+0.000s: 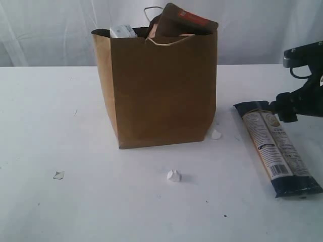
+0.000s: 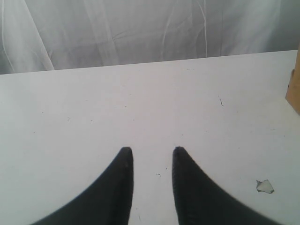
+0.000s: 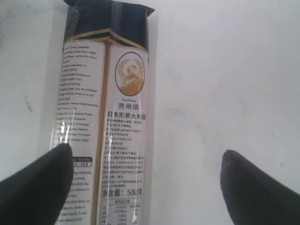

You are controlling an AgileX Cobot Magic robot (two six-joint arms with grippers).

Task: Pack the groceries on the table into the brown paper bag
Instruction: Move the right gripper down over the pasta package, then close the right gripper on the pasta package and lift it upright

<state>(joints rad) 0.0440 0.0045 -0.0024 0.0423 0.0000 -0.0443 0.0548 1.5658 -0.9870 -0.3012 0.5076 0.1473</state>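
Packet [image 1: 276, 151] lies right of the bag [image 1: 161, 91], last grocery out. Right gripper [image 3: 146, 154] hangs spread wide over it, likely to straddle it; left gripper [image 2: 151, 152] idles parted, empty.

The brown paper bag [image 1: 161, 91] stands mid-counter [image 1: 75, 212], its mouth crowded by a dark pouch [image 1: 184, 22] and a white item [image 1: 122, 31] poking out. From its 7 to 10 o'clock the counter lies open, bar one scrap [image 1: 59, 175]. At 4 o'clock the long packet [image 1: 275, 151] bars a low pass, the right hand [image 3: 146, 152] above its far end.
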